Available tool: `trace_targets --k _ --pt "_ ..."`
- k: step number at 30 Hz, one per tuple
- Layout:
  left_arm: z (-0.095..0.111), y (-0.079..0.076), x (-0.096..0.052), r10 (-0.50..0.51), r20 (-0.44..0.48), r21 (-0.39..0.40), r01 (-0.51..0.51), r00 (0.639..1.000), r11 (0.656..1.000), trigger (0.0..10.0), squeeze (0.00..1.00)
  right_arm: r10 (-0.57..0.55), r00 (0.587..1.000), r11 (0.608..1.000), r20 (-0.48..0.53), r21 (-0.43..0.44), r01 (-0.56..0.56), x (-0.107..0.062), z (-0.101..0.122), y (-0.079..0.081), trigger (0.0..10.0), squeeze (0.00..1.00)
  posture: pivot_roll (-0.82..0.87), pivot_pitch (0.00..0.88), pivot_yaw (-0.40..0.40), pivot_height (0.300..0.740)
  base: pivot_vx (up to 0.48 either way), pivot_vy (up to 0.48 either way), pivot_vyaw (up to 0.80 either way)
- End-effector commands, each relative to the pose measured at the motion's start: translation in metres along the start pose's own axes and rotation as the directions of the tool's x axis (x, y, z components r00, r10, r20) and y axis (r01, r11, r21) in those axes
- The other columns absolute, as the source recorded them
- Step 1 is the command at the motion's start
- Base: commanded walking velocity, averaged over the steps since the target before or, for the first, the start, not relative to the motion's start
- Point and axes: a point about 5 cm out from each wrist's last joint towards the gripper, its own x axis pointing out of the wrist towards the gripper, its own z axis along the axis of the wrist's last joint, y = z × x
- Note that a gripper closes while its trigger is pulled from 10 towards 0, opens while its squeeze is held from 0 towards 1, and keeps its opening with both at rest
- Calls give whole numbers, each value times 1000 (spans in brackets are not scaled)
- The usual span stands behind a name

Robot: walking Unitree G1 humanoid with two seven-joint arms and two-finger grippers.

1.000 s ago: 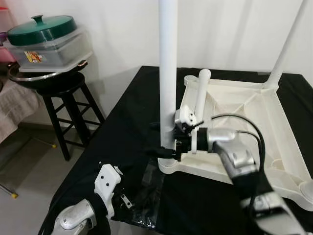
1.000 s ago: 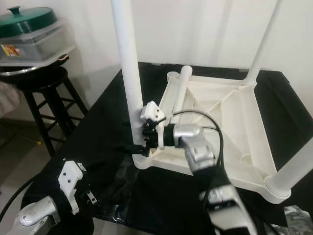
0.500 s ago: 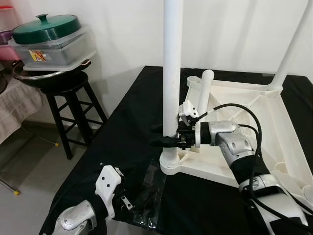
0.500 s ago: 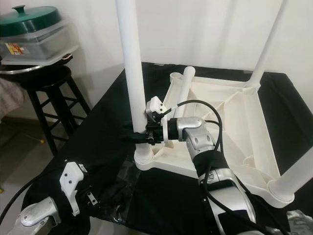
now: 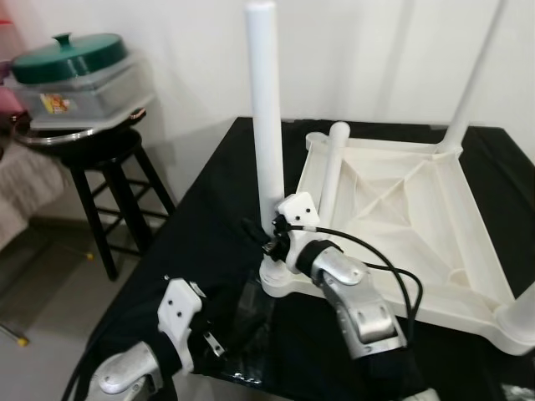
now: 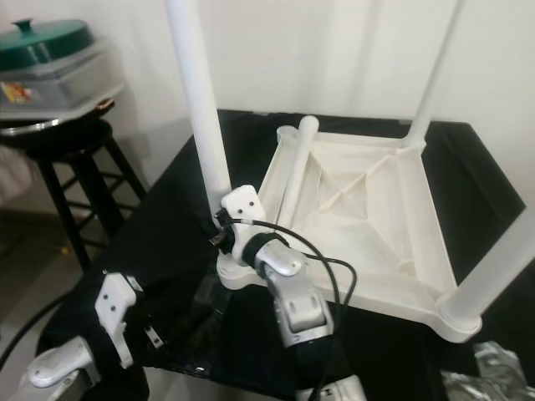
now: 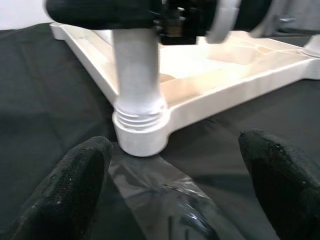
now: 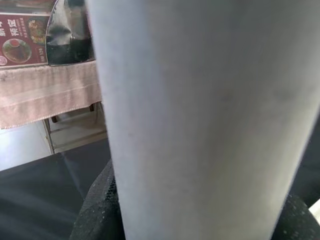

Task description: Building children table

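- The white children's table (image 5: 401, 209) lies upside down on the black-covered tabletop (image 5: 209, 209), its near-left corner socket (image 5: 280, 280) well in from the tabletop's near-left corner.
- A white table leg (image 5: 266, 117) stands upright in that socket, long axis vertical; threads show at its foot in the left wrist view, so it looks not fully screwed home.
- The right gripper (image 5: 266, 236) is closed around the leg's lower part, just above the socket, reaching in from the table's side; the right wrist view shows the leg pressed between its black fingers.
- The left gripper (image 7: 175, 165) hovers low by the tabletop's near edge, fingers spread wide with nothing between them, facing the same socket, over a clear plastic bag (image 5: 251, 322).
- A loose leg (image 5: 333, 171) lies along the upturned table's left edge, its far-left socket still empty.
- Judgement: any further turning goes around the vertical axis, and the right arm is the one in place.
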Motion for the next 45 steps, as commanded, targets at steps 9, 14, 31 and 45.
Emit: trace_targets --k 9,14,31,45 --pt "0 2 0 6 -10 -9 -6 1000 1000 10000 0 223 972 973 -78 84 -217 12 -3 -4 10000 1000 -16 55 25 740 0 0 0" --pt "-1 2 3 -2 -14 -18 2 1000 1000 10000 0 437 898 899 -44 -20 -439 10 14 -10 10000 1000 -10 43 22 740 0 0 0" --pt "-3 4 7 2 -19 -22 -2 1000 1000 10000 0 644 765 765 -26 34 -643 17 28 -46 0 0 -1 15 23 740 0 0 0" --pt "-4 4 3 -7 -11 -35 6 1000 999 10000 0 -94 989 995 -118 7 95 -2 -41 9 0 0 -47 17 16 740 0 0 0"
